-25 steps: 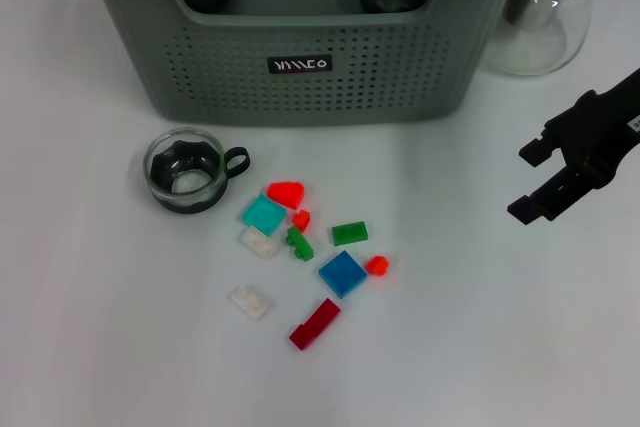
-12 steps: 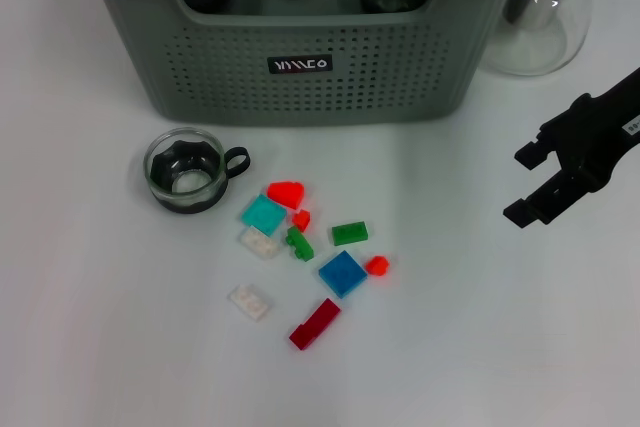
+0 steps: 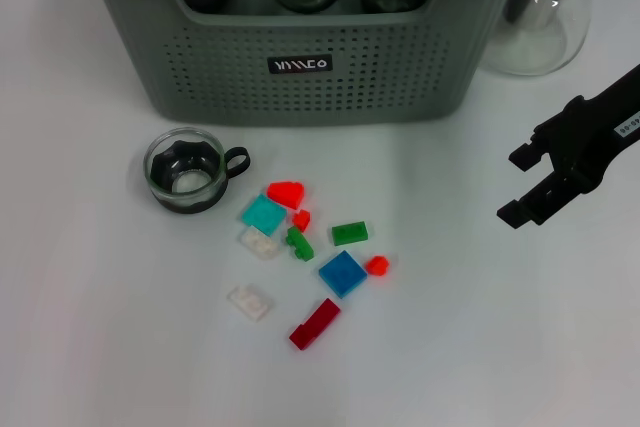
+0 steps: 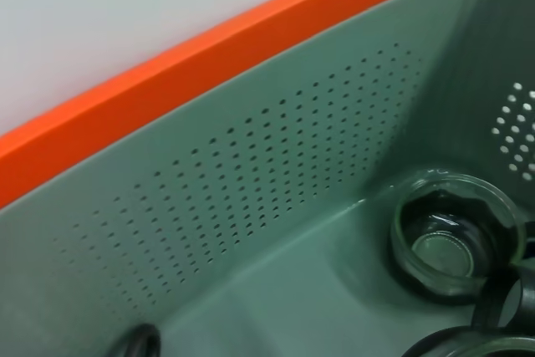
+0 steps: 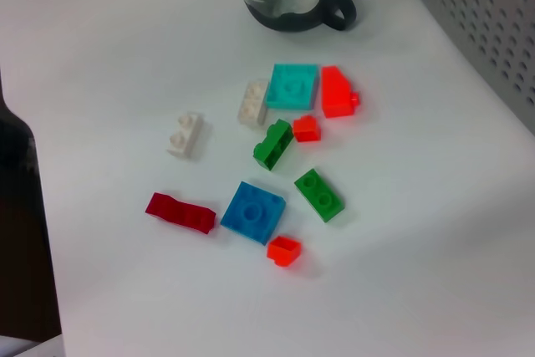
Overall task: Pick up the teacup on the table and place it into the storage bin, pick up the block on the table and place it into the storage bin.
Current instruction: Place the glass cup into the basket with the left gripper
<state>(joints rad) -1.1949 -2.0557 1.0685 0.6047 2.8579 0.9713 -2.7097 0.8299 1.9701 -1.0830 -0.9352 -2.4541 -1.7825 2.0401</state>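
the storage bin (image 3: 300,57) fills the upper middle of the head view, and several cups already sit on its floor — one clear cup (image 4: 456,236) shows at the lower right of the left wrist view, so the left arm is evidently over the bin, looking down inside. the left gripper's jaws are nearly closed, most likely on something.

one teacup (image 3: 186,169) stands on the table (image 3: 100,327) at centre left of the head view, just in front of the bin, upright, with its handle pointing right. the blocks lie scattered below and to the right of it — among them a blue block (image 3: 342,273) and a dark red block (image 3: 314,323) (loose, some touching).

the right gripper (image 3: 518,185) hangs at the right edge, jaws apart and holding nothing, well apart from the blocks — likely placed there for a reach toward them.
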